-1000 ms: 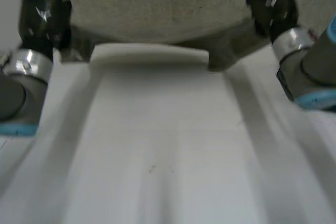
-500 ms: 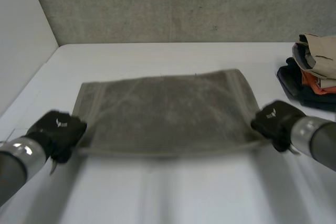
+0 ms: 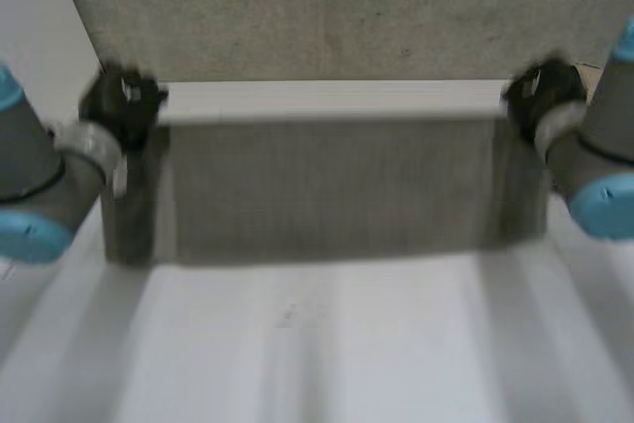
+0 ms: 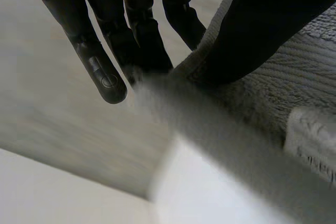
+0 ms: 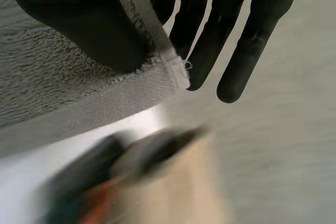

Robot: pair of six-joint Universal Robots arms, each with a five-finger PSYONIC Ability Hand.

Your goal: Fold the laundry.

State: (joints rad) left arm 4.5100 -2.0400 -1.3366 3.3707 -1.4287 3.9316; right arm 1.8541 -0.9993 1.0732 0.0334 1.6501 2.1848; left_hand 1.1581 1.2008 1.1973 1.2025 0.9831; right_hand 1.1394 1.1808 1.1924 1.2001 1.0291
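Grey terry towel (image 3: 327, 190) hangs spread wide, probably for laying flat. Left hand (image 3: 121, 104) and right hand (image 3: 540, 96) each pinch a top corner.

Robot lab or test cell, plain white bench (image 3: 317, 344), bare grey concrete wall (image 3: 327, 7) behind, white side panel (image 3: 40, 7), robot's left arm (image 3: 35, 180) and right arm (image 3: 594, 170) over it
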